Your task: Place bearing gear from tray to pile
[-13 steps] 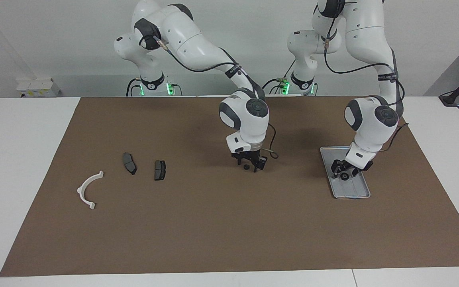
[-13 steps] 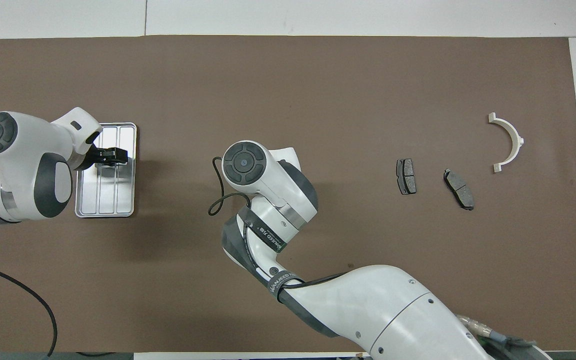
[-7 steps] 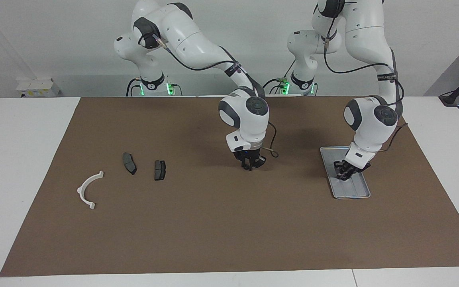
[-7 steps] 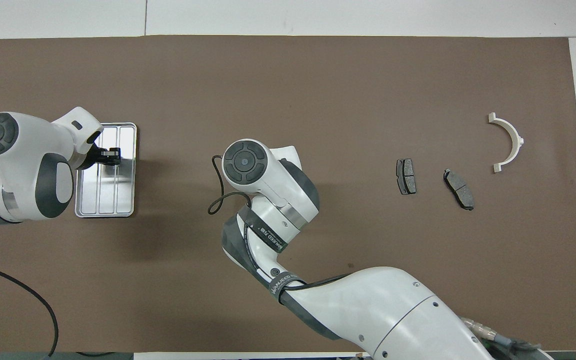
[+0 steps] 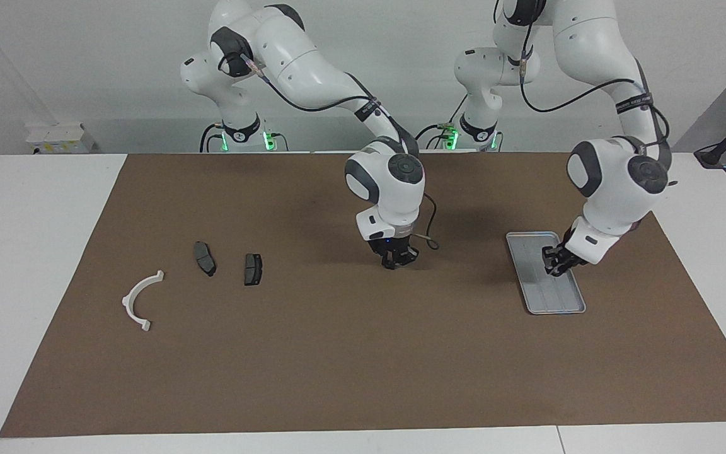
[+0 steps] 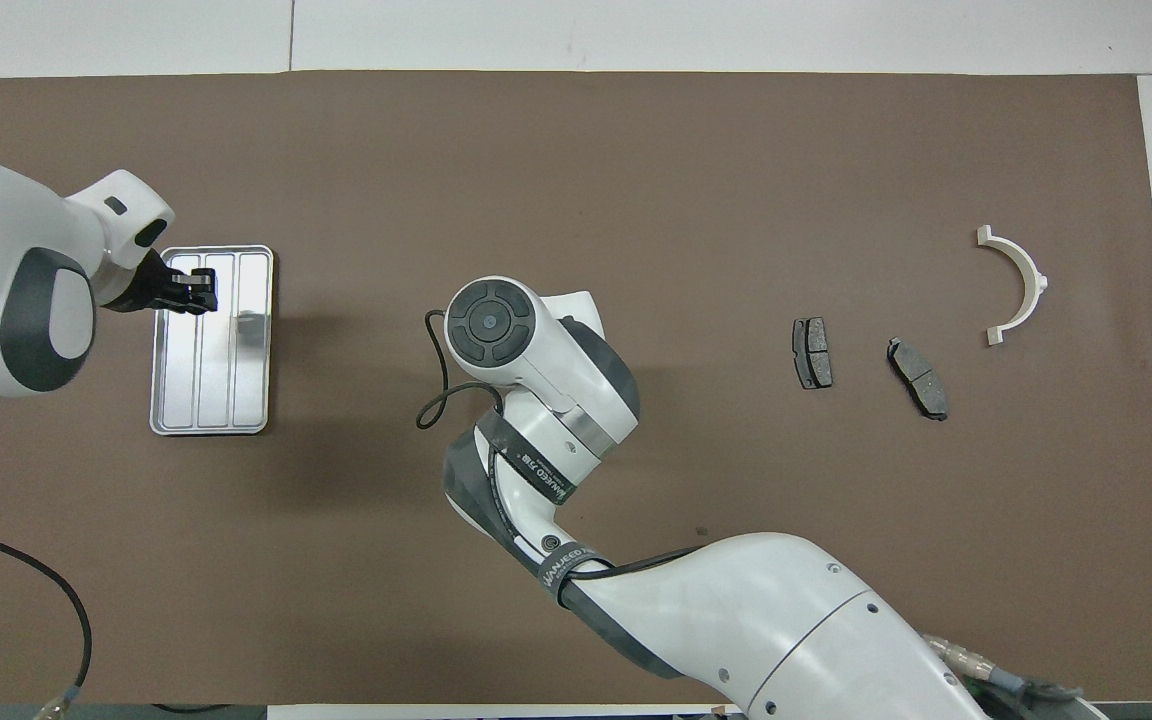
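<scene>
The silver tray [image 5: 561, 301] lies on the brown mat toward the left arm's end; it also shows in the overhead view [image 6: 208, 400]. My left gripper [image 5: 556, 267] hangs just over the tray, also seen from above [image 6: 202, 291], shut on the small dark bearing gear, which its fingers mostly hide. My right gripper [image 5: 394, 260] is shut low over the middle of the mat, on a small dark round part, mostly hidden by its fingers. The pile lies toward the right arm's end: a white half-ring bracket [image 5: 128, 296] [image 6: 1036, 275] and two dark brake pads [image 5: 205, 258] [image 5: 253, 269].
The brown mat [image 5: 350, 353] covers most of the white table. From above, the right arm's wrist [image 6: 536, 350] hides its own gripper. The pads also show from above [image 6: 812, 352] [image 6: 918, 377].
Both grippers went from open to shut. The left one closed down in the tray, then rose and shifted toward the left arm's end. The right one stayed over the mat's middle.
</scene>
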Motion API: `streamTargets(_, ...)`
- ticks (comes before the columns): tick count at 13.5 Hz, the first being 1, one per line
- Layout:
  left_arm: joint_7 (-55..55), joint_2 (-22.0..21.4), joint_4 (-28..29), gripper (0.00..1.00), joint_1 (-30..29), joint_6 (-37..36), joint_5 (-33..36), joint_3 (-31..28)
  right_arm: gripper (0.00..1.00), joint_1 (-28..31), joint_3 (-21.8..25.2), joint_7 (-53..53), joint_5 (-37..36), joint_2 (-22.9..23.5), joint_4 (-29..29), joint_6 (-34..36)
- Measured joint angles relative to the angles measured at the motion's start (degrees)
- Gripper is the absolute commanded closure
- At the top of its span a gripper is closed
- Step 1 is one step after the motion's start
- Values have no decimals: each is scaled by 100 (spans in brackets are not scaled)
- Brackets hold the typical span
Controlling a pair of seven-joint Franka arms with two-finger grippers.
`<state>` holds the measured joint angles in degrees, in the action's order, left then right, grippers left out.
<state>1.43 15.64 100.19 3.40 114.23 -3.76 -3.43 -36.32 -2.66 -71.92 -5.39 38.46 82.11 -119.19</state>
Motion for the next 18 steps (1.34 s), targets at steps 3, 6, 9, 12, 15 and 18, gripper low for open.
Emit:
streamTargets(3, -409, -338, -555, 100, 69, -710, -238, 66, 100, 577, 31, 1252, 1, -158, -750, 1300)
streamTargets(6, -2235, -445, -483, 100, 1061, -587, -25, 130, 100, 1576, 37, 3482, 8, -709, -1001, 2201)
streamTargets(9, -4136, -433, -204, 100, 2449, -113, 280, 175, 100, 2594, 59, 5753, 5, -961, -995, 2403)
streamTargets(12, -5333, -288, -19, 100, 3344, 282, 605, 176, 100, 3545, 60, 7486, 18, -908, -709, 1796)
streamTargets(15, -6051, 289, 44, 100, 3805, 802, 876, 166, 100, 3915, 49, 7902, 25, -839, -188, 1098)
streamTargets(18, -6251, 824, 53, 100, 3907, 1316, 932, 158, 100, 3935, 44, 7954, 25, -718, 284, 307)
